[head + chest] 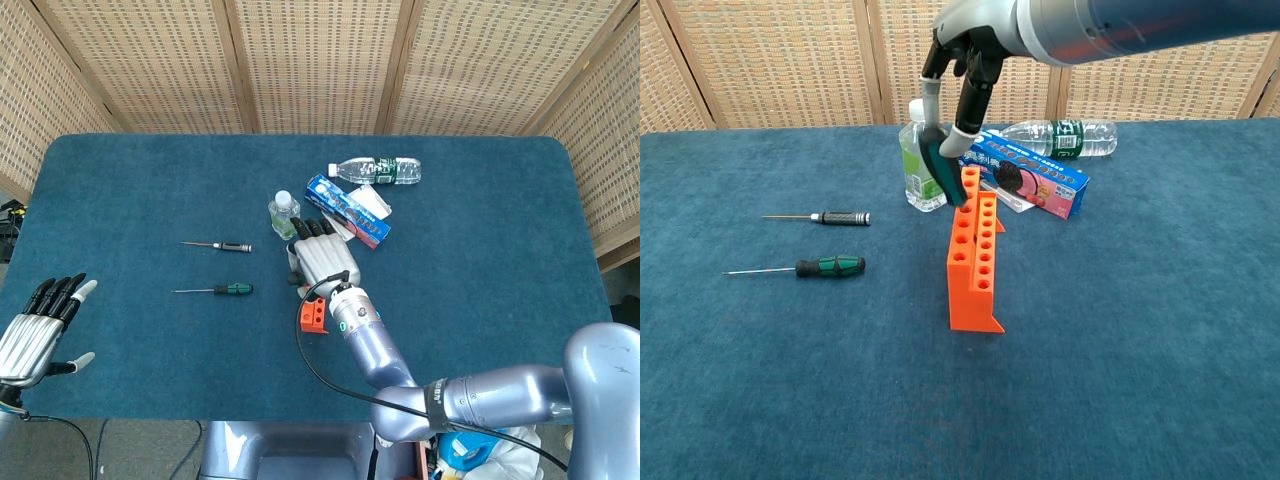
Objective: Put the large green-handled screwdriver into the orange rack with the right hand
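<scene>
Matt blue cloth table (1160,330) — glossy, probably plastic, orange rack (975,262).

Two small screwdrivers (818,217) (800,267), a small bottle (918,170), a water bottle (1058,136), a blue box (1030,180) on the table (1140,330).

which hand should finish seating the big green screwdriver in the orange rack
Right. The right hand already holds the large green-handled screwdriver over the orange rack; the left hand sits open at the table's near-left edge.
</scene>
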`<state>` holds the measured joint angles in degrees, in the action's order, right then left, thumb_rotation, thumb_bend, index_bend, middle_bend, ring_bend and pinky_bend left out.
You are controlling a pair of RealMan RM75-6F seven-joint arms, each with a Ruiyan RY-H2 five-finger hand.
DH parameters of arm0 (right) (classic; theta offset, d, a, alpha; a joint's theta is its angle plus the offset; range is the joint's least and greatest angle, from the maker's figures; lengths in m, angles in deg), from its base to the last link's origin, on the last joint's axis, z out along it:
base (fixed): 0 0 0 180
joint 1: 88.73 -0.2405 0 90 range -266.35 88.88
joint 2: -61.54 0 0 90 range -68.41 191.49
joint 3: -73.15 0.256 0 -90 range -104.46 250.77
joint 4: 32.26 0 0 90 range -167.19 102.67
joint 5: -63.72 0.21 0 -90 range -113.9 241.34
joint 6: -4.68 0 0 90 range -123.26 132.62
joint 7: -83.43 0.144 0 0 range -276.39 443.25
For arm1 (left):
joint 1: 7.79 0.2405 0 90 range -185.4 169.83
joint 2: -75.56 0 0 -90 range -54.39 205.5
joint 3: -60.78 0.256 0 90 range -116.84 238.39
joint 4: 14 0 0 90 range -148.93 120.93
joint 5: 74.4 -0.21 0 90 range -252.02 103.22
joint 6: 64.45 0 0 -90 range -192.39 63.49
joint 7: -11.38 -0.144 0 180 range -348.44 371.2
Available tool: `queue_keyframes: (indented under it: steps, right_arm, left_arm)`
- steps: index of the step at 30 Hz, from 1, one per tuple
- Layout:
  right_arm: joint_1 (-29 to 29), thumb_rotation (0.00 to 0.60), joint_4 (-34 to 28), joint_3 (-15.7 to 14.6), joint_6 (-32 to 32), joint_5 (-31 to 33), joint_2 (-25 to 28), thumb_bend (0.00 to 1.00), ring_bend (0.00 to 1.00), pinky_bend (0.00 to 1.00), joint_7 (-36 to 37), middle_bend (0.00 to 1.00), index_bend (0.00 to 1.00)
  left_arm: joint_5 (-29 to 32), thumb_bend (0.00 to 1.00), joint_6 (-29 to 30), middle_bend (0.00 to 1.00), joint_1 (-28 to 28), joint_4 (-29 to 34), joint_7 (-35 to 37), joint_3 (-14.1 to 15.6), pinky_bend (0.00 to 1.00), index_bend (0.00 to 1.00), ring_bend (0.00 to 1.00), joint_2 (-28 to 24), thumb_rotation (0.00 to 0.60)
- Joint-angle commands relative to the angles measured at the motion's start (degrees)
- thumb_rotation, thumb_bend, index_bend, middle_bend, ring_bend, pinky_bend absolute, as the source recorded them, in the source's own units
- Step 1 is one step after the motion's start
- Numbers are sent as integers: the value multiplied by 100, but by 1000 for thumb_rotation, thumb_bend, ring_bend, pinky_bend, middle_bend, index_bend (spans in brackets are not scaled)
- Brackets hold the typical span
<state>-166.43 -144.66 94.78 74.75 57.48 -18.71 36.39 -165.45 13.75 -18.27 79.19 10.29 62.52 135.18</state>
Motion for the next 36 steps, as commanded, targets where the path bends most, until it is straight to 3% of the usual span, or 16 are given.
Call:
queue_keyframes:
  steps: [1, 17, 36]
  right_arm:
    - [9, 600, 7, -2, -1, -49, -3, 252, 0, 0, 19, 0, 385]
    - [101, 600, -164, -18, 187, -218, 102, 248, 0, 0, 36, 0, 336]
    - [367, 600, -802, -146, 665, -506, 150, 242, 0, 0, 168, 0, 186]
  left_arm:
    - [-2, 0, 3, 0, 1, 0, -3, 2, 0, 0, 0, 3, 600]
    - [-13, 0, 19, 0, 0, -2, -2, 4, 0, 0, 0, 7, 600]
    - [-39, 0, 35, 0, -2, -19, 61, 17, 0, 0, 0, 7, 600]
